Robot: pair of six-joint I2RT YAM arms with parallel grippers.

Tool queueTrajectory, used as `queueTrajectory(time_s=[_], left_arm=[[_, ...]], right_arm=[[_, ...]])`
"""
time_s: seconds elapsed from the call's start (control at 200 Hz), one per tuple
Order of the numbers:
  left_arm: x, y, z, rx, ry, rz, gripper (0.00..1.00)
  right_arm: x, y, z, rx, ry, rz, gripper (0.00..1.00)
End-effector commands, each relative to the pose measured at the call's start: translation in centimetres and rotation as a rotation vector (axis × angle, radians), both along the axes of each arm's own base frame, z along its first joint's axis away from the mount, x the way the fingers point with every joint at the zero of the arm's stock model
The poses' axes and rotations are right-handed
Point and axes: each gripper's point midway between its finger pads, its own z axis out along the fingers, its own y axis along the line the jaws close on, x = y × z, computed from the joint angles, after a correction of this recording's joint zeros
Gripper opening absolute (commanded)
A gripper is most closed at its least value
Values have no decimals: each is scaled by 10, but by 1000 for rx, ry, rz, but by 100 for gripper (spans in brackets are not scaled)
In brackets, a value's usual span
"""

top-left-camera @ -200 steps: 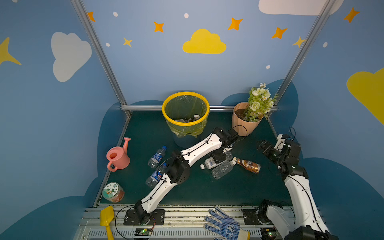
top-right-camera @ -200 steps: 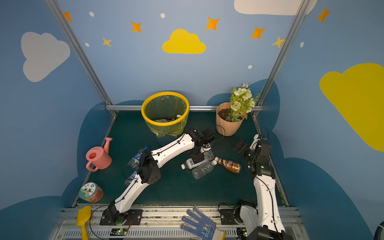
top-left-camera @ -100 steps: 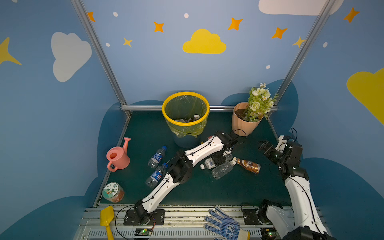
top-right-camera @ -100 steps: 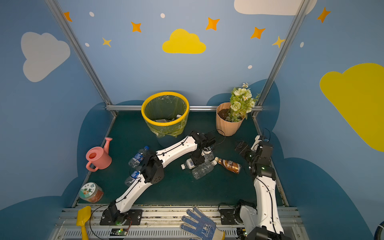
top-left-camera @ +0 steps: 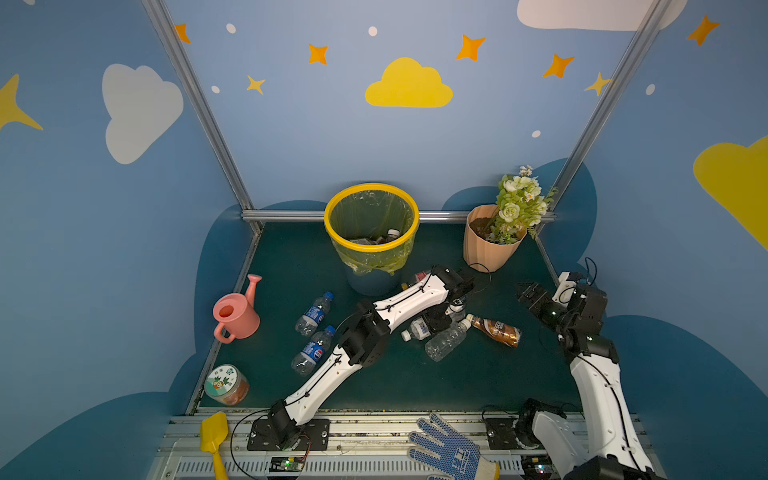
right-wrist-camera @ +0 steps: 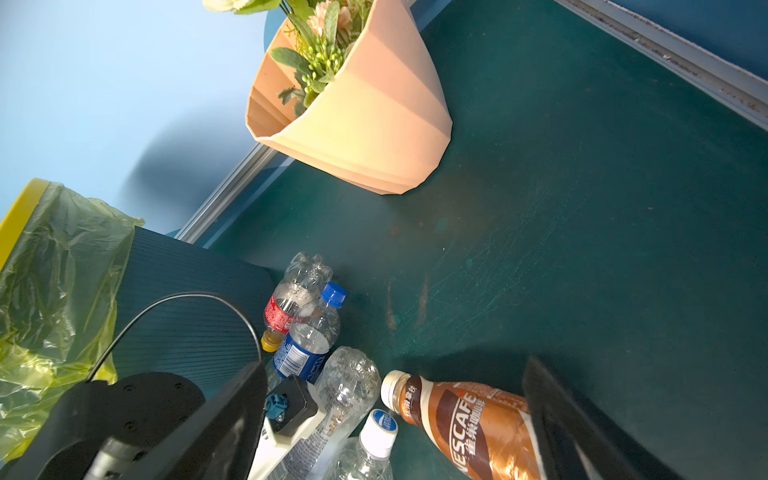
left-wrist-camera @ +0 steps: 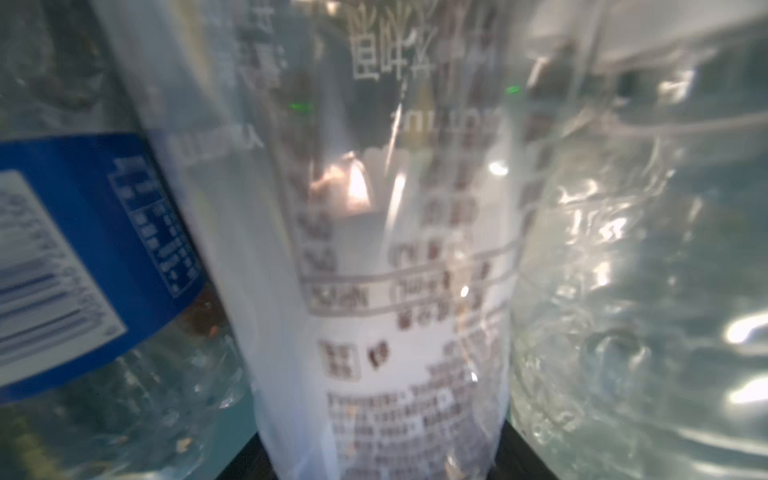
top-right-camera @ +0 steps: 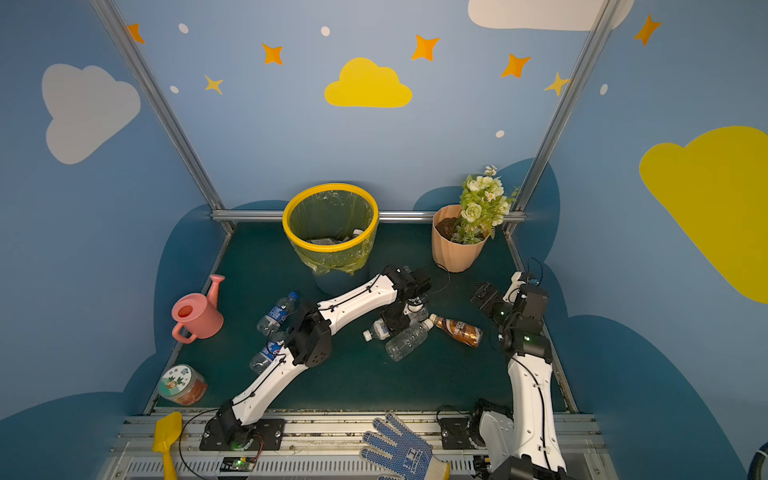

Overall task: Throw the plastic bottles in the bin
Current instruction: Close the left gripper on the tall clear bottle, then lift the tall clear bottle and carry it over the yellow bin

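Note:
The bin [top-left-camera: 371,248] [top-right-camera: 330,248], with its yellow rim and bag, stands at the back and holds some bottles. My left gripper [top-left-camera: 436,322] [top-right-camera: 395,322] is down in a cluster of plastic bottles in front of it. Its black fingers [left-wrist-camera: 515,449] press both sides of a clear white-labelled bottle [left-wrist-camera: 395,291] [top-left-camera: 417,330] lying on the floor. Beside it lie a clear bottle [top-left-camera: 446,340], a brown bottle [top-left-camera: 496,330] [right-wrist-camera: 465,419], a blue-capped bottle [right-wrist-camera: 309,332] and a red-labelled one [right-wrist-camera: 291,299]. Two blue-labelled bottles [top-left-camera: 313,313] [top-left-camera: 312,351] lie further left. My right gripper [top-left-camera: 525,293] [right-wrist-camera: 395,415] hangs open above the brown bottle, empty.
A peach flower pot [top-left-camera: 490,241] stands at the back right. A pink watering can [top-left-camera: 235,313] and a round jar [top-left-camera: 226,384] sit along the left edge. A yellow shovel [top-left-camera: 214,436] and a blue glove [top-left-camera: 449,451] lie on the front rail.
My left gripper has sunk lower into the bottle cluster and its jaws have narrowed around the white-labelled bottle. The right arm has barely shifted.

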Motion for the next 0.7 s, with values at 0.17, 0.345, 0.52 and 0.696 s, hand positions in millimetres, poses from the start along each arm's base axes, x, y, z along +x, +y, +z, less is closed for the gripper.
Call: queueTrajectory(time_s=[0.17,0.345,0.52,0.696], left_arm=[[2,-5,0,-41,24,32,48],[8,-17,35,-179,-1,80,45],[18,-23,86,-311,-98,114,44],[31,-20,146,-422,-249,146,42]], right_arm=[[-3,0,2,5,-14,3,94],[-3,-1,3,6,-18,1,94],[-2,-1,5,12,-27,-4,94],[1,0,8,31,-38,-2,94]])
